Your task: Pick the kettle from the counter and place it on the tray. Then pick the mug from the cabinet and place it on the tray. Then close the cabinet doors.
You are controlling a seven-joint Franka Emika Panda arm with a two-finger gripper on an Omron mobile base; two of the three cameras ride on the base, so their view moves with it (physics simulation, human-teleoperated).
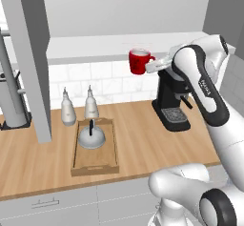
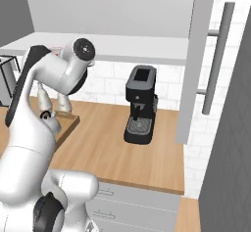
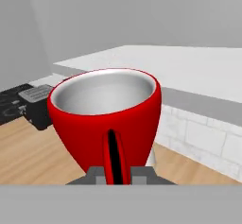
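The red mug (image 1: 138,61) hangs in the air at the front edge of the cabinet shelf (image 1: 90,46), above the counter (image 1: 143,144). My gripper (image 1: 152,66) is shut on its red side handle. In the hand view the mug (image 3: 104,109) is upright, white inside, with its handle pinched between my fingertips (image 3: 97,175) at the gripper (image 3: 116,175). The silver-grey kettle (image 1: 91,137) stands on the light-wood tray (image 1: 95,168) to the lower left of the mug. Both cabinet doors stand open: the left one (image 1: 28,53) and the right one (image 2: 196,55) with its silver bar handle (image 2: 215,59).
A black coffee machine (image 1: 171,106) stands on the counter to the right of my hand, also seen in the right base view (image 2: 140,104). Two white bottles (image 1: 67,108) (image 1: 91,104) stand just behind the tray. A grey stand (image 1: 12,91) sits at the far left.
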